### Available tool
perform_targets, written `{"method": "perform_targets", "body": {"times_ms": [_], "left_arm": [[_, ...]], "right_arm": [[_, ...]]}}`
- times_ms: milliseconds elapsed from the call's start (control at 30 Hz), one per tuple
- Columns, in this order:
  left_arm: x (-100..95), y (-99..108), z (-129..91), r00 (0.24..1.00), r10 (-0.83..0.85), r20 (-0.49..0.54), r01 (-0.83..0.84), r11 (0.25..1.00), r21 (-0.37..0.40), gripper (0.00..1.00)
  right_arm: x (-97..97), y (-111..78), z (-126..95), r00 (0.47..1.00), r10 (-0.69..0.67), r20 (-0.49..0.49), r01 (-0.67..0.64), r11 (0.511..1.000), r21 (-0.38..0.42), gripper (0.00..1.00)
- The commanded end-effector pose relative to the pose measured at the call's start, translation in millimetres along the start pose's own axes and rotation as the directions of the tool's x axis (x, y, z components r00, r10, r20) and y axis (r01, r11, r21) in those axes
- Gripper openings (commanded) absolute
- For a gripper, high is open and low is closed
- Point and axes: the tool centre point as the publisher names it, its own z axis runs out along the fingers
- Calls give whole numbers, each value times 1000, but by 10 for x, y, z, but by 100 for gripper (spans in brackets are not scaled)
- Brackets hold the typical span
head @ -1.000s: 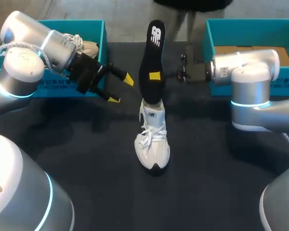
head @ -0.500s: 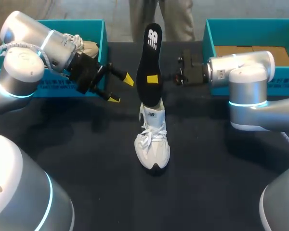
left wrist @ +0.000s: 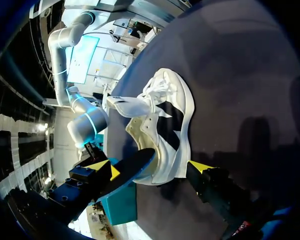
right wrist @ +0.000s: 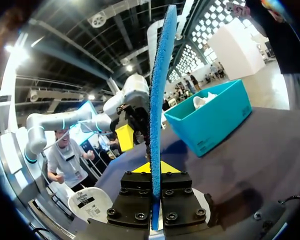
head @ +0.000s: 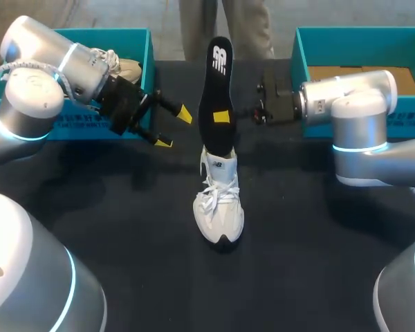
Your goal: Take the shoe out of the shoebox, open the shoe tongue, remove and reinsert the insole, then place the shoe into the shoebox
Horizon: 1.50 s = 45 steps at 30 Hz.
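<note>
A white shoe (head: 219, 207) stands on the black table (head: 124, 263), toe toward the front edge. A black insole (head: 218, 97) rises upright from its heel opening. My right gripper (head: 226, 116) is shut on the insole's middle from the right. In the right wrist view the insole (right wrist: 160, 95) shows edge-on and blue between the closed fingers of the right gripper (right wrist: 156, 200). My left gripper (head: 173, 128) hangs open just left of the insole, touching nothing. In the left wrist view the shoe (left wrist: 162, 120) lies ahead of the left gripper (left wrist: 150, 167), tongue pulled up, the insole (left wrist: 127, 170) slanting into it.
A teal shoebox (head: 142, 48) at the back left holds a second white shoe (head: 121, 67). Another teal shoebox (head: 301, 52) at the back right has a brown cardboard floor. My right arm stretches along its front wall.
My right gripper has shifted the insole slightly to the left, keeping its lower end at the shoe. The left arm and the shoe have not moved.
</note>
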Motion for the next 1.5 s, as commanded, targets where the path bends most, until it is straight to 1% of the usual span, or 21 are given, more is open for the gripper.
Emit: {"method": "perform_targets", "body": {"times_ms": [33, 233, 400, 567, 933, 1167, 1500], "left_arm": [[2, -5, 10, 1000, 1, -1, -1, 1000, -3, 100], [2, -5, 10, 1000, 1, -1, -1, 1000, -3, 100], [2, -5, 10, 1000, 1, -1, -1, 1000, -3, 100], [2, -5, 10, 1000, 1, -1, -1, 1000, -3, 100], [2, -5, 10, 1000, 1, -1, -1, 1000, -3, 100], [2, -5, 10, 1000, 1, -1, -1, 1000, -3, 100], [2, -5, 10, 1000, 1, -1, -1, 1000, -3, 100]], "right_arm": [[-8, -23, 13, 1000, 7, -4, -7, 1000, 7, 0], [29, -105, 44, 1000, 19, -7, -19, 1000, 8, 0], [53, -212, 87, 1000, 25, -7, -25, 1000, 10, 0], [55, -282, 79, 1000, 29, -5, -29, 1000, 8, 0], [87, -434, 119, 999, 49, 8, -49, 998, 46, 0], [110, -529, 122, 998, 62, 14, -62, 997, 41, 0], [155, -671, 185, 996, 88, 18, -89, 995, 45, 0]]}}
